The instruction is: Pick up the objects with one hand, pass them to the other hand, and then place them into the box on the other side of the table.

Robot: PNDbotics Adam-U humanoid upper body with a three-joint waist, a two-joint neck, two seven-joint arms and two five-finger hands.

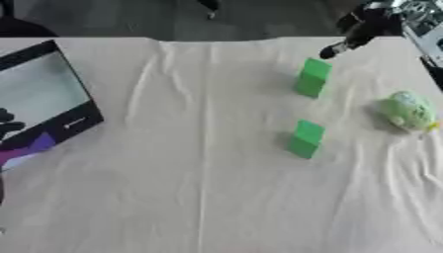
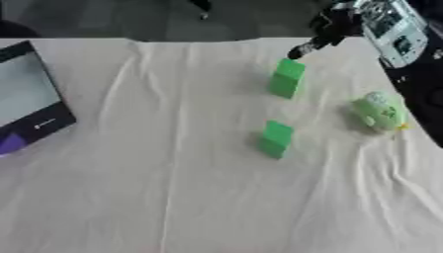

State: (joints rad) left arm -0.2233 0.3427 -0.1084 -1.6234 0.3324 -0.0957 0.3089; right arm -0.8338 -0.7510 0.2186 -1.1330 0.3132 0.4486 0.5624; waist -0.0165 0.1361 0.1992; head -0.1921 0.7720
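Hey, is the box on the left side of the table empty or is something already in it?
Empty, as far as it shows. The box has a bare pale floor, and both green blocks stand outside it on the cloth.

table from my left eye, two green blocks and a soft toy out on the cloth.

i see the white cloth (image 1: pixel 199 173) wrinkled across the table, the box (image 1: pixel 43 94) with its black rim at the left edge, one green block (image 1: pixel 312 77) upright farther off and a second green block (image 1: pixel 304 139) nearer me, well apart. the pale green toy (image 1: pixel 405 111) lies at the right. my right hand (image 1: pixel 346 42) hangs at the upper right, beyond the far block, one finger pointing down-left.
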